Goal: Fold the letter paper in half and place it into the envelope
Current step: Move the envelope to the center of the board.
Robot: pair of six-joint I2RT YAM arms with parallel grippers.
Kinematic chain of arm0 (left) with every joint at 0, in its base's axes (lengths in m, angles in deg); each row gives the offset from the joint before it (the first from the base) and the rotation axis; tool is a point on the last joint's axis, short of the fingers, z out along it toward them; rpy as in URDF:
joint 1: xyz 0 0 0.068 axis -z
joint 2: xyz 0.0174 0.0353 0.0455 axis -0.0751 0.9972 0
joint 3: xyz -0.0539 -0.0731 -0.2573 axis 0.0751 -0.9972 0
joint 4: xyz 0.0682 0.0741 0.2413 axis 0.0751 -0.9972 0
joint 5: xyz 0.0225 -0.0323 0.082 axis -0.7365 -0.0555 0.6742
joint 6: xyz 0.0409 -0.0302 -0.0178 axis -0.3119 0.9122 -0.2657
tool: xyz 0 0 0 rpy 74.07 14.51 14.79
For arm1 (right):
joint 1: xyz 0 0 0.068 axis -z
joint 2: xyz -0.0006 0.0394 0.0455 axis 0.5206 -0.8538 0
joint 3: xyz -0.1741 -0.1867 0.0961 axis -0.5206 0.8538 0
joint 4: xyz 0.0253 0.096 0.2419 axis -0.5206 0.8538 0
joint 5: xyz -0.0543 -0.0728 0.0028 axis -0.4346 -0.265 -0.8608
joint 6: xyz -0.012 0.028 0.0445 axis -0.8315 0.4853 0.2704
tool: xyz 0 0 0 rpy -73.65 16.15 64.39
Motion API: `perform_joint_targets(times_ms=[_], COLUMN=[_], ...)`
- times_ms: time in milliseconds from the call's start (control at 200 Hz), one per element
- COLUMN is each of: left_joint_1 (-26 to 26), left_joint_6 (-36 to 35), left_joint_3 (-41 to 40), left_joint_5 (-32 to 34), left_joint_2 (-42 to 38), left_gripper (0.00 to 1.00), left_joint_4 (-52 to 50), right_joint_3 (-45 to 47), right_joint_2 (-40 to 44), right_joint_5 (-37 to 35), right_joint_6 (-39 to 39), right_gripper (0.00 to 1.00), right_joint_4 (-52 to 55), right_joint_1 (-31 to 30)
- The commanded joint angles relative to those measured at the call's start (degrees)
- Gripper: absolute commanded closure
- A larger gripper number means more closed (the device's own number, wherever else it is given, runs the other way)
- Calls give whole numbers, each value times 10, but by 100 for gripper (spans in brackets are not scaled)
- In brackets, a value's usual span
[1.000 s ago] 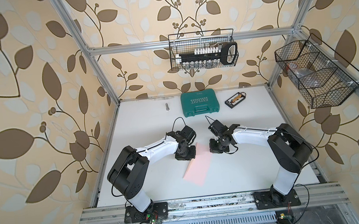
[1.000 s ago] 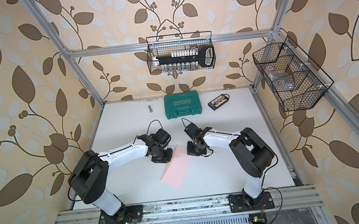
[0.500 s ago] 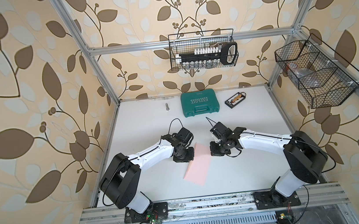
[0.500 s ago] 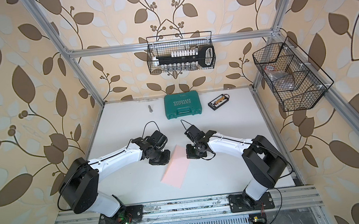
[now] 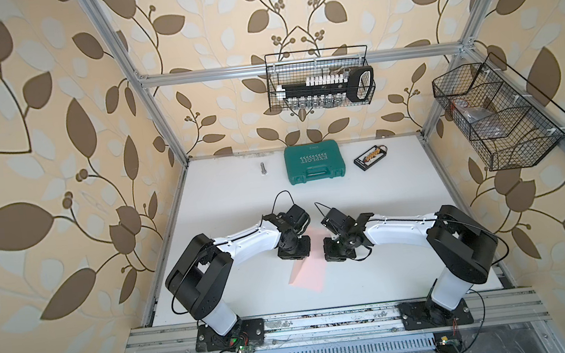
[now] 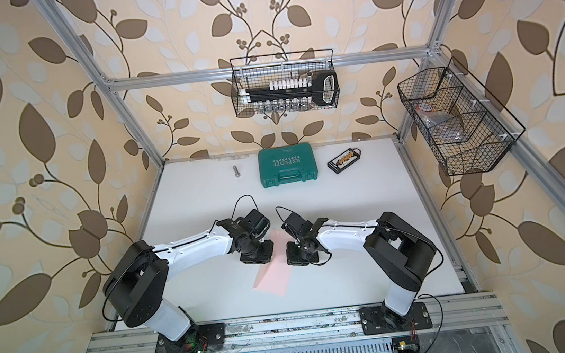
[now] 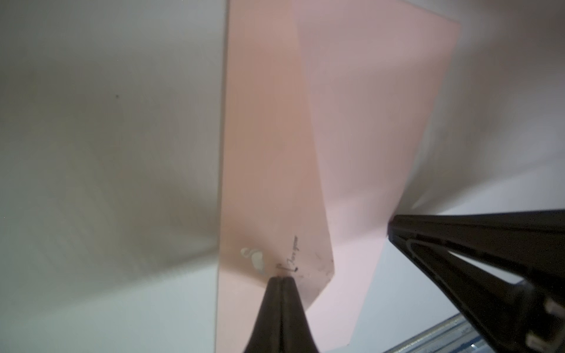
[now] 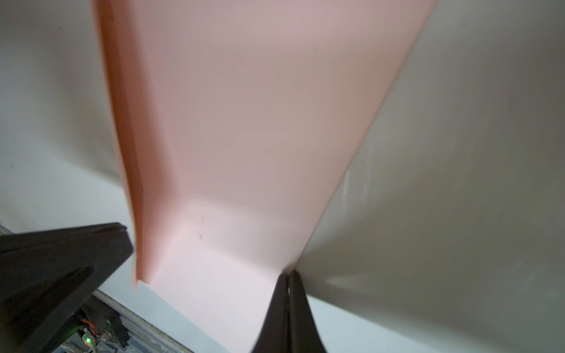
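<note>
Left claw (image 7: 280, 278) of mine is shut at the folded-over flap of the envelope (image 7: 351, 122). My right claw (image 8: 288, 275) is shut at a long side edge, down at the worktop (image 5: 240, 196).

Top views: paired, high overhead, tilted down toward the back wall (image 5: 231, 118); both take in the whole table (image 5: 232, 190), nearly identically.
Left wrist: close in, sighting past the left gripper (image 7: 282, 277) onto the envelope (image 7: 269, 152).
Right wrist: likewise, past the right gripper (image 8: 289, 273); same envelope shared.
</note>
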Motion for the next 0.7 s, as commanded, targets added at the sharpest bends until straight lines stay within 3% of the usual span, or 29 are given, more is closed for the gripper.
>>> perform_joint_targets(times_ms=[0, 695], left_joint_1=[6, 0], left_joint_6=[1, -21], left_joint_3=[-3, 88], left_joint_5=[-11, 28], left_joint_2=[20, 127], left_gripper=[95, 96], left_joint_4=[17, 18], right_joint_3=[-13, -119], right_joint_2=[-29, -108], right_joint_5=[-22, -12], right_joint_6=[6, -65], right_gripper=[100, 100], right_joint_4=[20, 60], right_joint_1=[9, 107])
